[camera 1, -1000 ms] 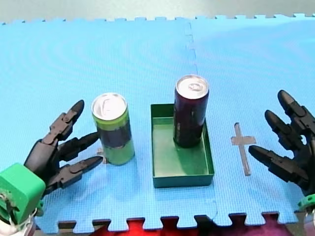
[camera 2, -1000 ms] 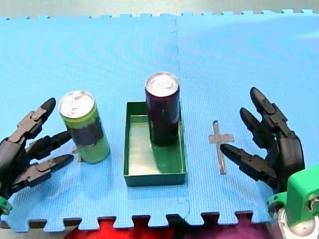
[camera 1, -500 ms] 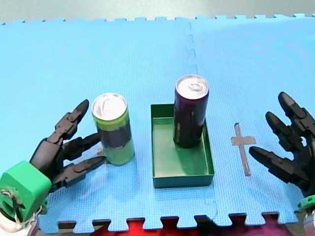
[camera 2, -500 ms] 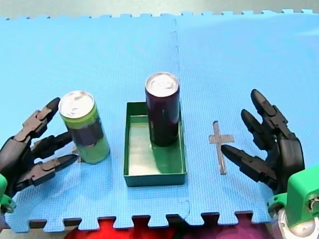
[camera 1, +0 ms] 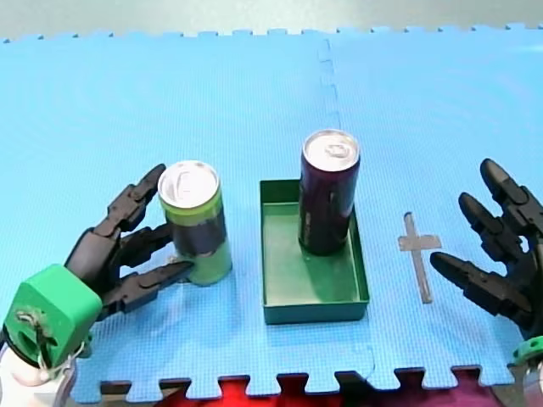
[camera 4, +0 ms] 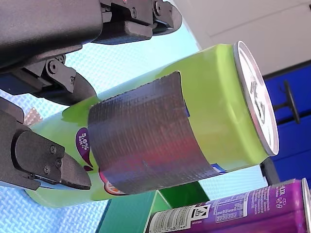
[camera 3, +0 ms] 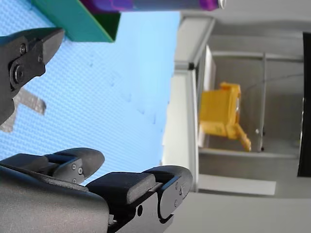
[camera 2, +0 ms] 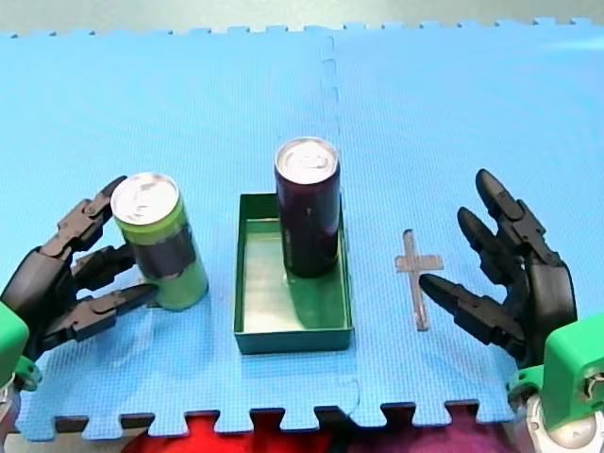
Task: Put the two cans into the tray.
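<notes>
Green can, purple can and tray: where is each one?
green can [camera 1: 199, 233], first head view, on its dark label band.
purple can [camera 1: 328, 208], first head view, on its side.
tray [camera 1: 316, 312], first head view, on its near wall.

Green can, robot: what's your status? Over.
Left hand wraps green can, upright on mat beside tray. Purple can already stands in tray. Right hand open, by tape cross. Nothing in the way.

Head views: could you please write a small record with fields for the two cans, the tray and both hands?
green can: upright on the mat, left of the tray, outside it
purple can: upright inside the tray, far end
tray: green, holds one can
left hand: at the green can's left side, grip unclear
right hand: open, right of the tape cross
</notes>
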`<state>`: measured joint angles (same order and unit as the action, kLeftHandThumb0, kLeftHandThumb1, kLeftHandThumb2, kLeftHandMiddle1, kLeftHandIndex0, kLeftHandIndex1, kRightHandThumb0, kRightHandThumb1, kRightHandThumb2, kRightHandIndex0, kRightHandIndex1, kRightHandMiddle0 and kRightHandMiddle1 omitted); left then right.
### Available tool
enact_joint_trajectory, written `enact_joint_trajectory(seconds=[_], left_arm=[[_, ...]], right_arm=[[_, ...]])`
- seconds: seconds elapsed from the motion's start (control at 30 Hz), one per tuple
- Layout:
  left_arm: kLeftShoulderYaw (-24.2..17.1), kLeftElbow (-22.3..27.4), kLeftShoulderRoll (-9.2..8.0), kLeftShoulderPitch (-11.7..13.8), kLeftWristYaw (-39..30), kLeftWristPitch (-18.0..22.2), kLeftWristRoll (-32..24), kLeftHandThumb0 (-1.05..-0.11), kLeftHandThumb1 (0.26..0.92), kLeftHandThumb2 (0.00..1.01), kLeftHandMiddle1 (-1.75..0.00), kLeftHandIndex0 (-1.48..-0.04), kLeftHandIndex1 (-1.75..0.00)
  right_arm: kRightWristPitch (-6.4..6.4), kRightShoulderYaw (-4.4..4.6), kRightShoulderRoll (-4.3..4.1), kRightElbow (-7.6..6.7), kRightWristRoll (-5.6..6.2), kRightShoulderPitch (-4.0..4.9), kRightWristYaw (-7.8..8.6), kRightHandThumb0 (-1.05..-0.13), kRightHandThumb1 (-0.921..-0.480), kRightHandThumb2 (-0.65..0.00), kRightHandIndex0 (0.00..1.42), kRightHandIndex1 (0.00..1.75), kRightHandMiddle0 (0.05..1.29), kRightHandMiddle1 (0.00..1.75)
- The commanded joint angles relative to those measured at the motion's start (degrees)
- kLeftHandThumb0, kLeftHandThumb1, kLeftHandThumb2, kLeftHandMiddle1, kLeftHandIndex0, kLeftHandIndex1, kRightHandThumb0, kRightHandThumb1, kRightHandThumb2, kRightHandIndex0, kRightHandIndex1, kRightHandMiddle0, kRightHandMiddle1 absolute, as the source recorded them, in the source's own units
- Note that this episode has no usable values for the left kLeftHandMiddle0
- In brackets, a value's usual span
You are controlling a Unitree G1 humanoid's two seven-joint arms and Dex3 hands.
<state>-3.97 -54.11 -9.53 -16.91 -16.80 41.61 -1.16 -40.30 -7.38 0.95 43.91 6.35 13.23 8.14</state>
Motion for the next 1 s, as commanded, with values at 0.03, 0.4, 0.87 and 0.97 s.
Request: enact_joint_trajectory(seconds=[0.03,0.4,0.87,0.97], left_arm=[[-0.1,-0.1,-0.02,-0.4,-1.3,-0.3,-0.9,-1.048,0.82,0.0,0.0,-0.14,-0.01],[-1.2,-0.3,0.18,-1.2,-6.7,-1.1,-4.4,-1.048,0.731,0.0,0.0,-0.13,0.0],[0.0,2.2,-0.48,-0.6,-6.0,-3.7,-2.5,-1.034,0.706,0.0,0.0,-0.1,0.0],[0.1,2.6,-0.58,-0.4,-5.8,-4.2,-2.3,-1.04,0.708,0.0,0.0,-0.1,0.0]], right_arm=[[-0.07,-0.43,-0.26,0.08,0.56,0.18,0.15,-0.582,-0.661,0.0,0.47,0.0,0.4,0.0],[0.78,-1.44,0.09,0.18,2.36,0.41,1.09,-0.566,-0.656,0.0,0.47,0.0,0.4,0.0],[1.6,-1.76,-0.01,-0.12,2.26,0.24,1.14,-0.554,-0.653,0.0,0.46,0.0,0.4,0.0],[1.58,-1.83,-0.02,0.09,2.21,0.29,1.13,-0.555,-0.653,0.0,0.46,0.0,0.4,0.0]])
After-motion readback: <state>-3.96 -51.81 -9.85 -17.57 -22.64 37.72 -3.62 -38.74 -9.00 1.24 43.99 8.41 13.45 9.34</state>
